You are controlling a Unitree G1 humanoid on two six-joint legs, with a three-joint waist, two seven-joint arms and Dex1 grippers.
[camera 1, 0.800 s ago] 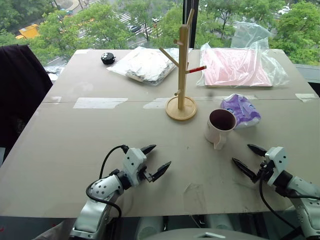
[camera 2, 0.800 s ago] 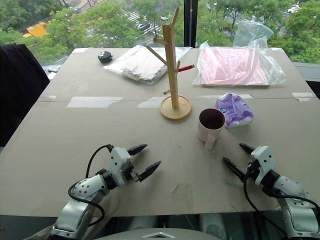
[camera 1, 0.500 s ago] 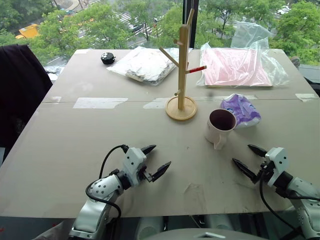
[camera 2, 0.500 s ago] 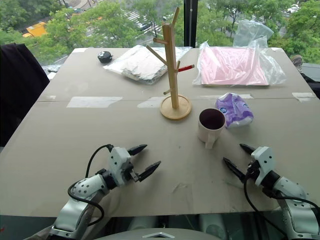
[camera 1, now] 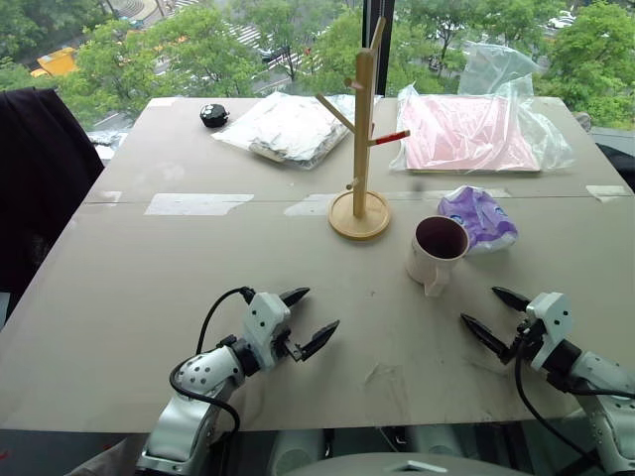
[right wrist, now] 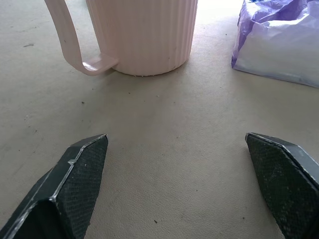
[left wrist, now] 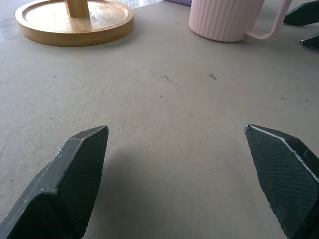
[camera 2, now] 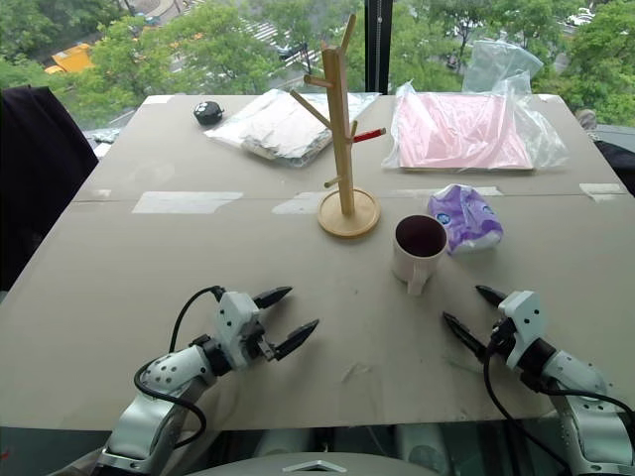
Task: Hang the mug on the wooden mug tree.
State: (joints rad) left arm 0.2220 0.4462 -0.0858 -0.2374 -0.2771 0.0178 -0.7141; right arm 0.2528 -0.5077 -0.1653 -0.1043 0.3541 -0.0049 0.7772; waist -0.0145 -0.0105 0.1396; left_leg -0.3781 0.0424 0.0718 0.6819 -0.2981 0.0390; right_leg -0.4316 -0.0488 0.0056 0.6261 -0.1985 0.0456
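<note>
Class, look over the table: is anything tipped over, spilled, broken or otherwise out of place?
Nothing stands out. The mug stands upright and unspilled beside the purple packet, and the wooden mug tree stands straight on its base. Both grippers are open, holding nothing.

A pale pink ribbed mug [camera 1: 435,254] with a dark maroon inside is seen beside a purple-and-white packet [camera 1: 480,218]. The light-wood mug tree [camera 1: 361,139] carries one red-tipped peg on the grey-beige worktop [camera 1: 149,268].
</note>
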